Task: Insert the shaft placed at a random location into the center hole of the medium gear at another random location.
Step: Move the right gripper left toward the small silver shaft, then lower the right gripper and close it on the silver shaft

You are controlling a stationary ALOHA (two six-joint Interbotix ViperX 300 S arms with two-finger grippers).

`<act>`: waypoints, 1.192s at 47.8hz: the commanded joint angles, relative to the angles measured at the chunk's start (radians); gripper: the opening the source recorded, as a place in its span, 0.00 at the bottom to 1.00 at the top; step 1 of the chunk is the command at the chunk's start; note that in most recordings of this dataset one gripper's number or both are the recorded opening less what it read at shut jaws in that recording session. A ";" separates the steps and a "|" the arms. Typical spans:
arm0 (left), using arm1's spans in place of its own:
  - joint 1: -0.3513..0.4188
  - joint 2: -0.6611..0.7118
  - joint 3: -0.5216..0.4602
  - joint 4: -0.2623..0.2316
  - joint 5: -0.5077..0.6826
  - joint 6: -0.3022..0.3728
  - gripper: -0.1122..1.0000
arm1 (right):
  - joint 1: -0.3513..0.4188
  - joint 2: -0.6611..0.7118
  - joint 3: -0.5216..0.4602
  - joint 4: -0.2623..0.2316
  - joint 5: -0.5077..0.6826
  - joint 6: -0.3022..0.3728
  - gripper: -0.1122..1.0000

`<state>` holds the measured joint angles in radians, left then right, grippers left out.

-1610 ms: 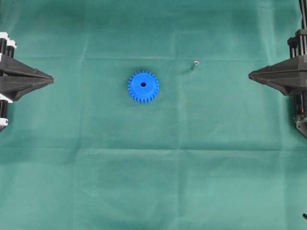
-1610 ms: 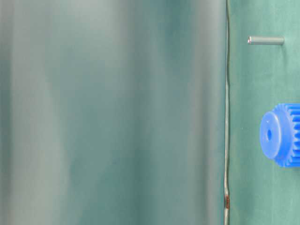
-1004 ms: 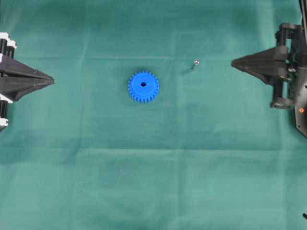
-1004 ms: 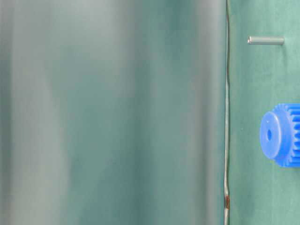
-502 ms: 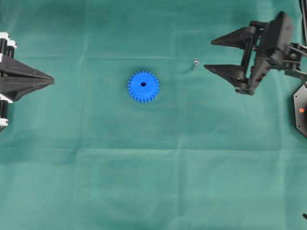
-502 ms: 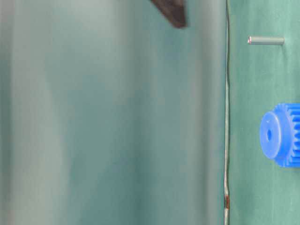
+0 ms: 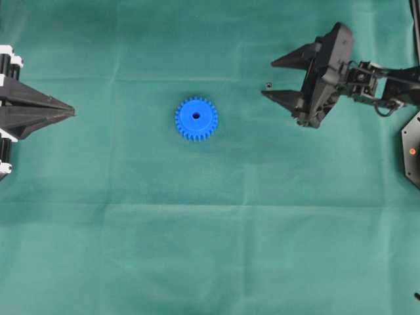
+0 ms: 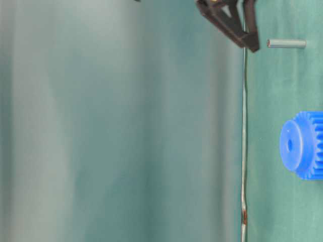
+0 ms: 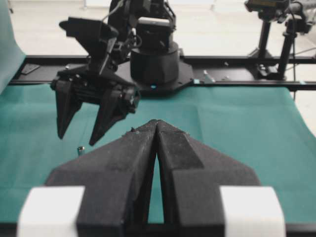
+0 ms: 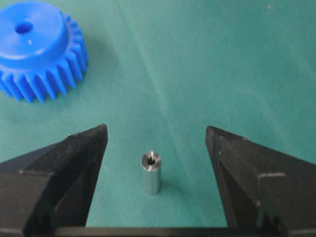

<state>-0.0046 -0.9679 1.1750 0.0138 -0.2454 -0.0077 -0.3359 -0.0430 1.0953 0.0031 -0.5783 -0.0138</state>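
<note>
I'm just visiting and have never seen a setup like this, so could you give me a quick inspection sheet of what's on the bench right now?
Surface: green cloth with faint fold creases covers the table.
Job's things: flat bright blue plastic toothed gear wheel lies alone, its small dark centre hole empty; tiny silvery metal pin stands upright on the cloth, apart from the gear.
Clutter: nothing seen.
Grippers: right gripper is open, one finger on each side of the pin, not touching it; left gripper is shut, parked at the cloth's edge.
Cables: thin wires run along the right arm.
Surroundings: black arm base and camera stands behind the table.
</note>
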 commanded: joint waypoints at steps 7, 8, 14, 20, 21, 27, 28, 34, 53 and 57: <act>-0.002 0.005 -0.023 0.002 0.003 0.000 0.10 | -0.005 0.060 -0.023 0.017 -0.043 -0.005 0.86; -0.002 0.005 -0.023 0.002 0.003 0.000 0.10 | -0.005 0.063 -0.023 0.018 -0.043 -0.005 0.86; -0.002 0.005 -0.023 0.002 0.003 0.000 0.10 | -0.005 0.064 -0.023 0.017 -0.051 -0.005 0.86; -0.002 0.005 -0.023 0.002 0.005 -0.002 0.10 | -0.005 0.064 -0.023 0.018 -0.058 -0.005 0.84; -0.002 0.005 -0.025 0.002 0.006 -0.002 0.10 | -0.005 0.066 -0.023 0.017 -0.060 -0.005 0.83; -0.002 0.005 -0.023 0.002 0.009 -0.002 0.10 | -0.005 0.066 -0.020 0.015 -0.057 -0.005 0.68; -0.002 0.005 -0.023 0.002 0.009 -0.002 0.10 | -0.005 0.064 -0.020 0.014 -0.055 -0.005 0.64; -0.002 0.005 -0.025 0.002 0.015 -0.002 0.10 | -0.005 0.064 -0.018 0.012 -0.046 -0.005 0.32; -0.002 0.003 -0.025 0.002 0.026 -0.002 0.10 | -0.003 0.063 -0.025 0.003 -0.028 -0.002 0.21; -0.002 0.003 -0.025 0.002 0.026 -0.002 0.10 | -0.002 0.054 -0.028 0.003 -0.023 0.000 0.21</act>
<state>-0.0046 -0.9679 1.1750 0.0123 -0.2148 -0.0077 -0.3359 0.0307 1.0845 0.0092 -0.6075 -0.0138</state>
